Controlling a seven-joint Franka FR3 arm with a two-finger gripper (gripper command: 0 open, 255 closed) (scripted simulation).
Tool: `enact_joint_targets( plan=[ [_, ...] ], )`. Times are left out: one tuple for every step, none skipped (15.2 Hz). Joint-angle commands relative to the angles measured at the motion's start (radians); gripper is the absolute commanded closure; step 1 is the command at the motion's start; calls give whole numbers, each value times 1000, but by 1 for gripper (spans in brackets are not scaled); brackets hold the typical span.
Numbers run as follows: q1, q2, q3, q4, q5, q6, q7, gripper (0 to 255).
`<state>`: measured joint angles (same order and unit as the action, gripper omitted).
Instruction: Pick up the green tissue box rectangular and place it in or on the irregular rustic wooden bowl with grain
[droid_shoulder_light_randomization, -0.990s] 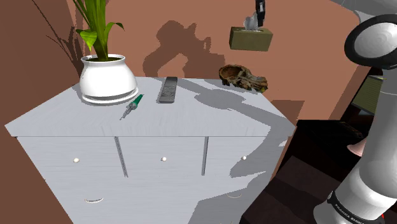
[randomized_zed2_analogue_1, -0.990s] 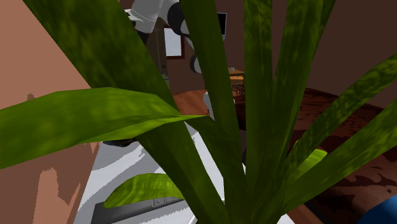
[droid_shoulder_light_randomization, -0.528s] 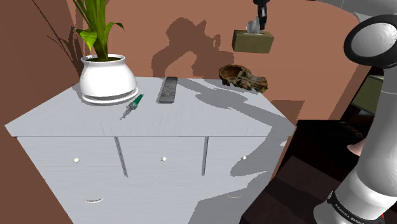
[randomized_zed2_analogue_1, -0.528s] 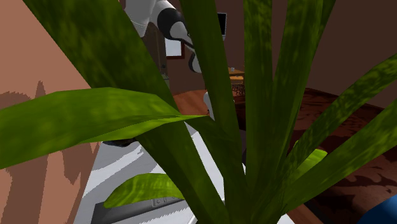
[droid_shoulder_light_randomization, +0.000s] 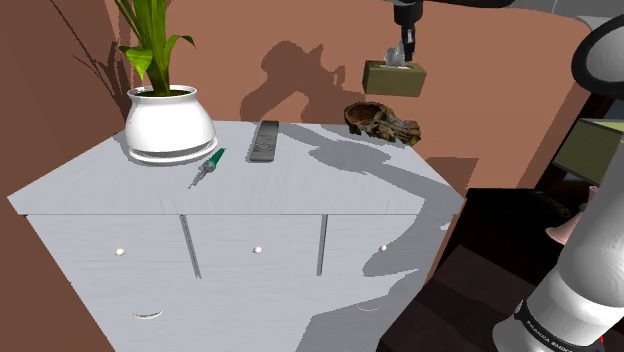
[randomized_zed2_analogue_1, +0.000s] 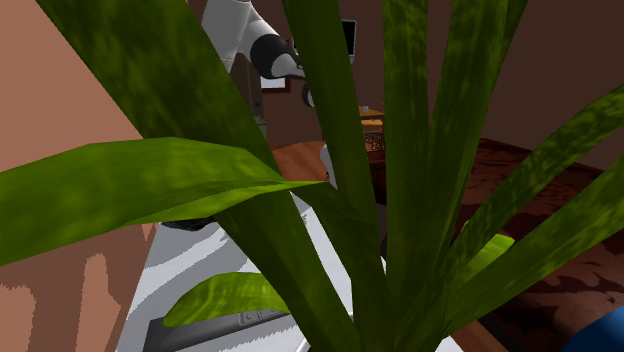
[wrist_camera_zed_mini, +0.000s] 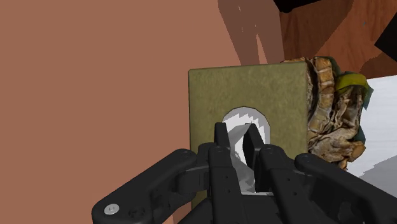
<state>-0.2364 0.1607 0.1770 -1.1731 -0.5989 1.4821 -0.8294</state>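
Olive-green rectangular tissue box (droid_shoulder_light_randomization: 393, 78), pinched only by its white tissue (wrist_camera_zed_mini: 245, 141) in the black pincer (wrist_camera_zed_mini: 236, 132), may slip beside the gnarled wooden bowl (droid_shoulder_light_randomization: 382, 122).

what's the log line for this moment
phase: carry | gripper: shut on tissue box | tissue box: in air, partly over bowl | placed: no

White drawer cabinet (droid_shoulder_light_randomization: 250, 275) against reddish-brown wall (droid_shoulder_light_randomization: 60, 70); dark wood floor (droid_shoulder_light_randomization: 470, 275) beside
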Motion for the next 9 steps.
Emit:
enact_joint_targets(
  plan=[
    [-7, -22, -2, -59, 7, 35, 15, 255],
    [-9, -31, -3, -84, 10, 50, 22, 255],
    [-12, -39, -3, -109, 12, 65, 29, 255],
    [-14, -47, -4, -133, 14, 80, 36, 255],
    [-16, -54, -5, -156, 15, 94, 43, 255],
    [-17, -61, -5, -178, 17, 108, 50, 255],
    [-19, -68, -6, -200, 18, 122, 56, 255],
    [-20, -74, -7, -221, 19, 136, 63, 255],
    [-22, -79, -8, -241, 20, 149, 69, 255]
  ],
)
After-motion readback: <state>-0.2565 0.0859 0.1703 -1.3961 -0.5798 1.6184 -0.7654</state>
